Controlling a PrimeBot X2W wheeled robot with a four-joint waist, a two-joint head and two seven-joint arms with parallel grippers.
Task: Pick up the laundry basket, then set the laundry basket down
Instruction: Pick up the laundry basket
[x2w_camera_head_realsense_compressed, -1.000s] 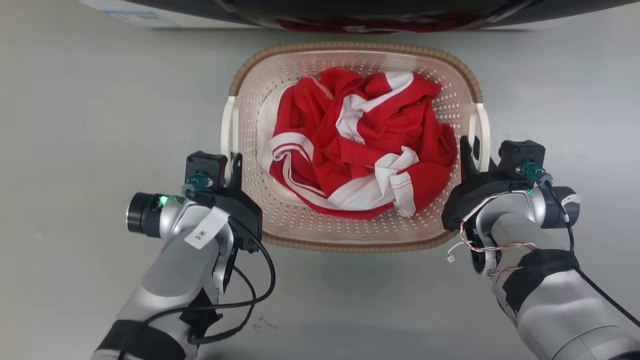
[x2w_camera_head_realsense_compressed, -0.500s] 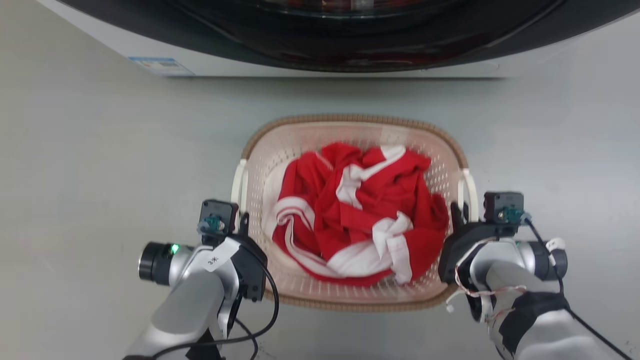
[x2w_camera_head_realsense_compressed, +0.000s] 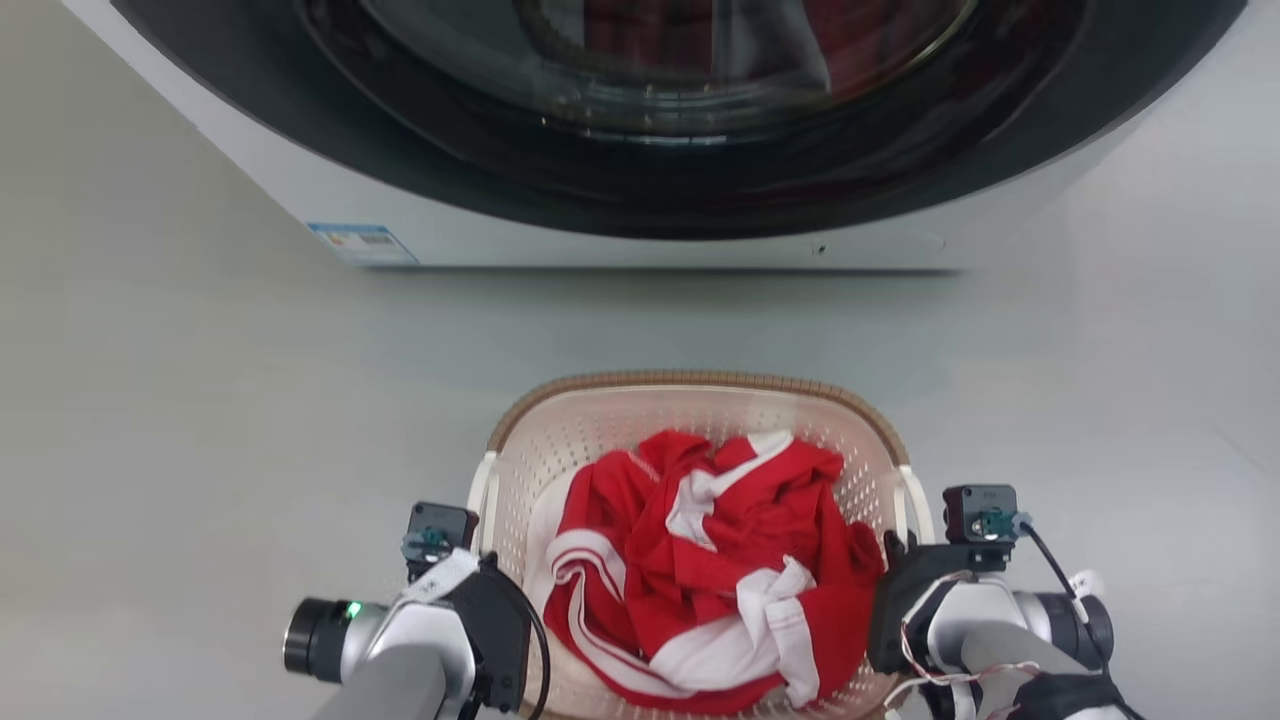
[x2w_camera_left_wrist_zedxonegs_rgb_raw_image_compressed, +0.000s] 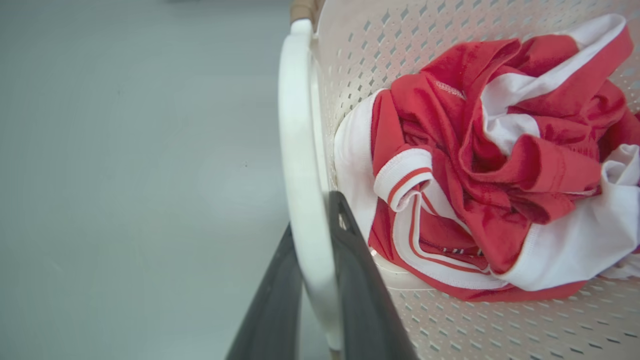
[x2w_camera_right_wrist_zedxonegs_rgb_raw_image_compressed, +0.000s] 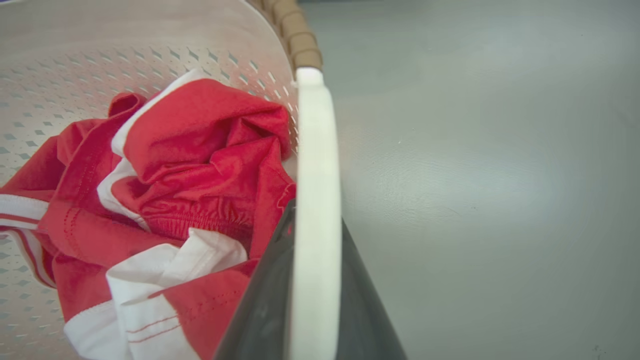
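Observation:
The laundry basket (x2w_camera_head_realsense_compressed: 700, 381), cream with holes and a brown woven rim, sits low in the head view between my two arms. My left gripper (x2w_camera_head_realsense_compressed: 486, 556) is shut on its left white loop handle (x2w_camera_left_wrist_zedxonegs_rgb_raw_image_compressed: 300, 165); dark fingers (x2w_camera_left_wrist_zedxonegs_rgb_raw_image_compressed: 360, 290) flank the loop in the left wrist view. My right gripper (x2w_camera_head_realsense_compressed: 893, 548) is shut on the right handle (x2w_camera_right_wrist_zedxonegs_rgb_raw_image_compressed: 316, 150), with a finger (x2w_camera_right_wrist_zedxonegs_rgb_raw_image_compressed: 262, 310) on either side. A crumpled red and white garment (x2w_camera_head_realsense_compressed: 710, 570) lies inside. Whether the base touches the floor is hidden.
A white front-loading washer (x2w_camera_head_realsense_compressed: 300, 190) with a big dark round door (x2w_camera_head_realsense_compressed: 640, 120) stands just beyond the basket, with a small label (x2w_camera_head_realsense_compressed: 362, 243) on its lower left. A strip of grey floor (x2w_camera_head_realsense_compressed: 200, 420) lies between washer and basket and spreads to both sides.
The head camera has shifted, so more of the washer shows and the basket and arms sit lower and smaller. Both grippers have stayed on the handles.

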